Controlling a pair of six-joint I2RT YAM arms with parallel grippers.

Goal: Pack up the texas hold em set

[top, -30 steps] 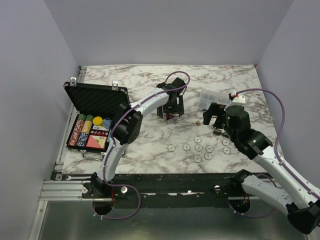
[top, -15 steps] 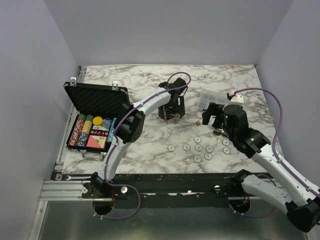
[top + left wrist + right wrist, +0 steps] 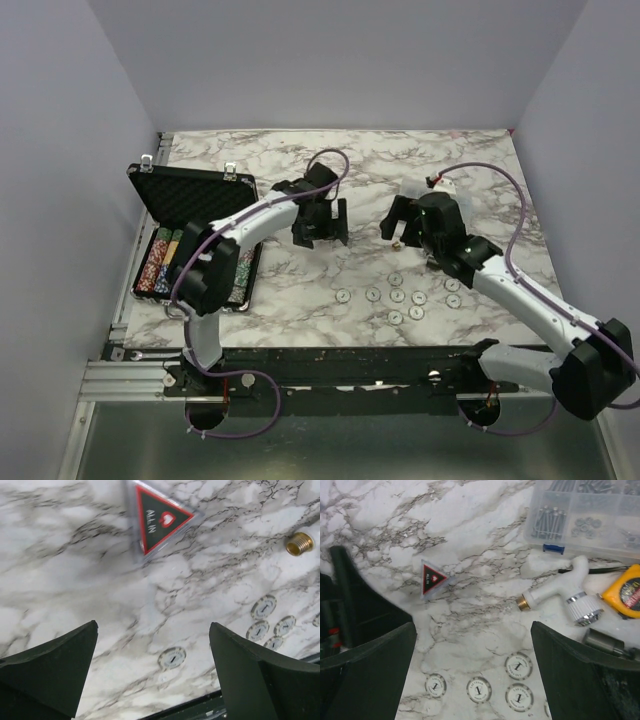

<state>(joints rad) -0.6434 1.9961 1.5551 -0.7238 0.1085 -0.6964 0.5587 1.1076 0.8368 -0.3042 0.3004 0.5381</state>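
At the far left of the white marble bench point(image 3: 270, 160) we see the black hinged rectangular case point(image 3: 195, 195) with silver latches standing open, its lid raised on the far side. Rows of coloured poker chips point(image 3: 160, 262) lie in its left part. The left arm crosses over its middle and hides what lies there.

Right of the case, the left hand point(image 3: 320, 232) hangs above the bench with its jaws spread wide and nothing between them. In its wrist view we see a triangular red-and-black "ALL IN" marker point(image 3: 159, 522) in clear plastic, lying flat on the bench beyond the fingers.

Nearer and right of centre, small white round chips point(image 3: 398, 296) lie scattered flat on the bench, close together but unstacked, well apart from the case. The right hand point(image 3: 400, 228) hovers just on the far side of them, its jaws likewise wide apart and empty.

Further right, its wrist view shows a white plastic fitting point(image 3: 555, 590) with a brass threaded end. A clear plastic compartment box point(image 3: 585, 510) of screws and nuts sits on the far side, and a yellow tape measure point(image 3: 626, 594) lies at the right edge.
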